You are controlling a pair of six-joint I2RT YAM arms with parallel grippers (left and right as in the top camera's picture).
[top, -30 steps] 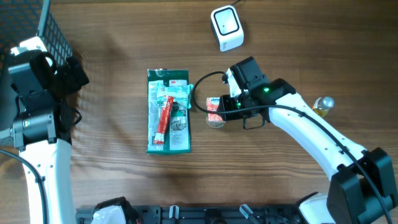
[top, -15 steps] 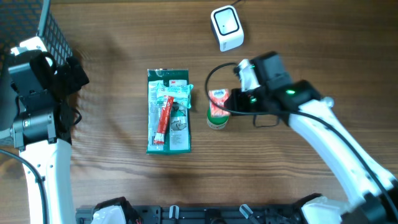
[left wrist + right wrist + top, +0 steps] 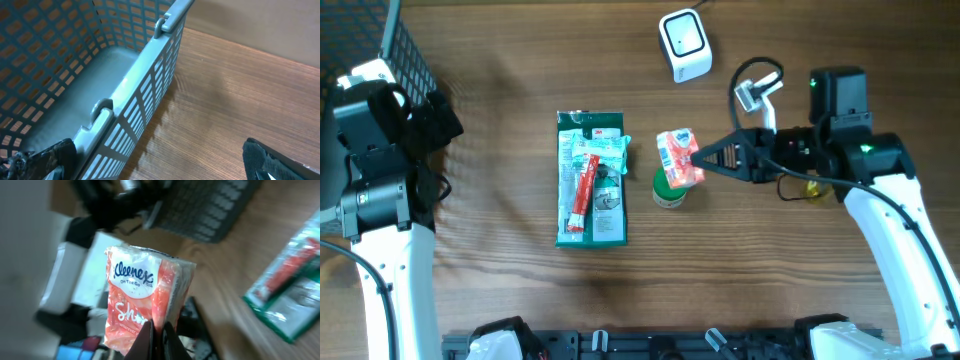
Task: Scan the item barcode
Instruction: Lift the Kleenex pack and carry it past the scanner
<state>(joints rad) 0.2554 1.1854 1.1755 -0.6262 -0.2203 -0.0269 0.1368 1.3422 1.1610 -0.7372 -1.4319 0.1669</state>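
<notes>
While basket stands apart, end effector pinches tissues.

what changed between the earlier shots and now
The right gripper closed on the tissue pack and lifted it off the tub, turning it upright as the arm drew back to the right. The small round tub it lay on stayed put, as did the green blister pack and the scanner. The left gripper stayed open beside the basket.

Open wood between scanner and green packet; tub, maybe jar, beside packet; basket at left corner.
</notes>
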